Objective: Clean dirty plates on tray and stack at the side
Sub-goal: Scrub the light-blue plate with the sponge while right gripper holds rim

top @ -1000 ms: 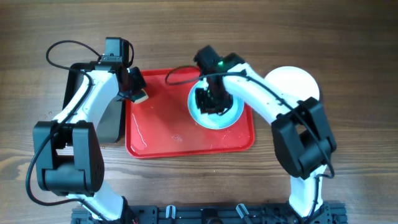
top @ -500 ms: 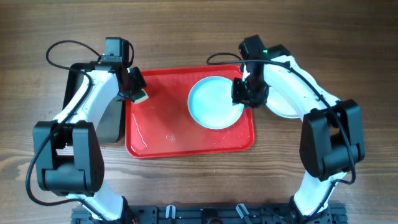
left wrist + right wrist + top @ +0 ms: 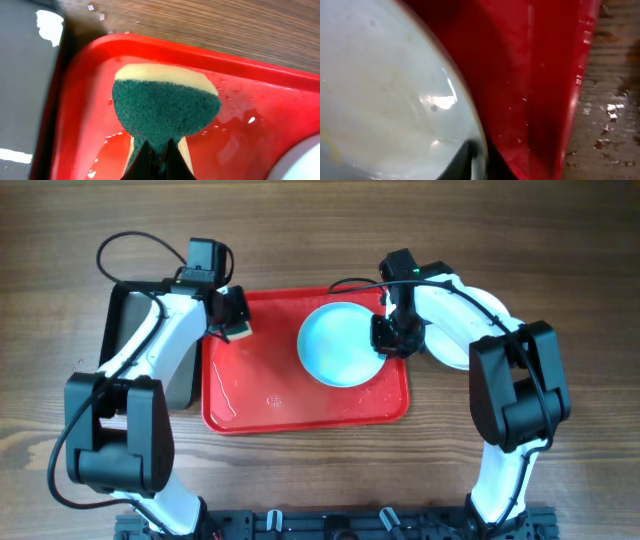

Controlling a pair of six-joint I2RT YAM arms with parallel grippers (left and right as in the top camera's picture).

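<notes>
Closest in, at the right wrist, the right gripper is pinched tight on the rim of a pale plate, with a dark finger on either side of the edge. Whether that edge is lifted off the tray cannot be told. Just past the rim comes glossy red tray floor, then the tray's raised lip, then wet wooden table with small crumbs on it.

At the left wrist, the left gripper is closed narrow on a sponge. Its green scouring face is toward the camera, with a yellow layer behind it. The sponge hangs over the tray's far left corner, where water drops lie on the red surface. A dark grey pan sits just beside the tray on the left.

From above, the held plate lies on the right half of the tray, with the right gripper at its right edge. A second plate sits on the table just right of the tray, partly hidden under the right arm. The sponge is well apart from the held plate.
</notes>
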